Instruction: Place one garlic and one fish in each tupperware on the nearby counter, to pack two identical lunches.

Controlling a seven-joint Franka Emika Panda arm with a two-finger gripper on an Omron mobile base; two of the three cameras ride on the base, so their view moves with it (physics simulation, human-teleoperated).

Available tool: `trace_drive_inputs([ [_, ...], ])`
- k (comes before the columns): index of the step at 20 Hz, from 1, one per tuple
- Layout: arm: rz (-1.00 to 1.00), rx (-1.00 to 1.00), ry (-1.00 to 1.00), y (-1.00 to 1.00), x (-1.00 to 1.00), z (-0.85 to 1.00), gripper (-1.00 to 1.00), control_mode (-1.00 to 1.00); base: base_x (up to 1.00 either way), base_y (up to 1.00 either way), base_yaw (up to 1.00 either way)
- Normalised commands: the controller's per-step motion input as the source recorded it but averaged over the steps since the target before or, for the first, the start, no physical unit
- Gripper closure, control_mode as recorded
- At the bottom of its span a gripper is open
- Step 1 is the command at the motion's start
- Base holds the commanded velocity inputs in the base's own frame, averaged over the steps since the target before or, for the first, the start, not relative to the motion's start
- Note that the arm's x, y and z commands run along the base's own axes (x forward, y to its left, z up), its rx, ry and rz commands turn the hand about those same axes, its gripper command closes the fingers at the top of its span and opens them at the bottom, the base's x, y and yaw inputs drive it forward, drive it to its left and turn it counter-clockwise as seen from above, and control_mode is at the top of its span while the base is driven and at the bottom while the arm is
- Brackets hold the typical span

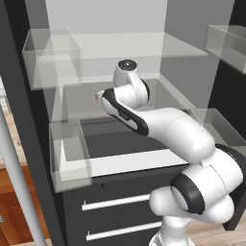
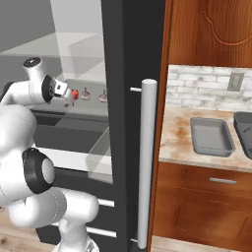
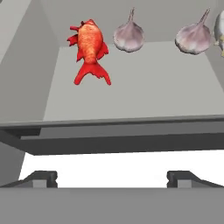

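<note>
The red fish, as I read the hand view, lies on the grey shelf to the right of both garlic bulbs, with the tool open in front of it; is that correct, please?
Not quite: in the hand view the red fish lies left of both garlic bulbs, not right. The rest holds: it lies on the grey shelf and the tool stands open.

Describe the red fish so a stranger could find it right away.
Look inside the open fridge, on the grey shelf ahead of the open claw. The red fish lies at the left end of a row, beside two garlic bulbs. It alone is bright red-orange with fins; the bulbs are pale and round.
</note>
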Motion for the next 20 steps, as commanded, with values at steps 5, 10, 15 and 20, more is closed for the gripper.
trace_drive_inputs([
  [5, -0.1, 0.0, -0.13, 0.11, 0.33, -0.05, -1.0, -1.0, 0.0, 0.0, 0.0],
  [10, -0.01, 0.0, -0.02, 0.0, 0.44, -0.13, -1.0, -1.0, 0.0, 0.0, 0.0],
  [15, 0.0, 0.0, 0.0, 0.0, 0.54, -0.1, -1.0, -1.0, 0.0, 0.0, 0.0],
  [20, 0.0, 0.0, 0.0, 0.04, 0.56, -0.11, -1.0, -1.0, 0.0, 0.0, 0.0],
])
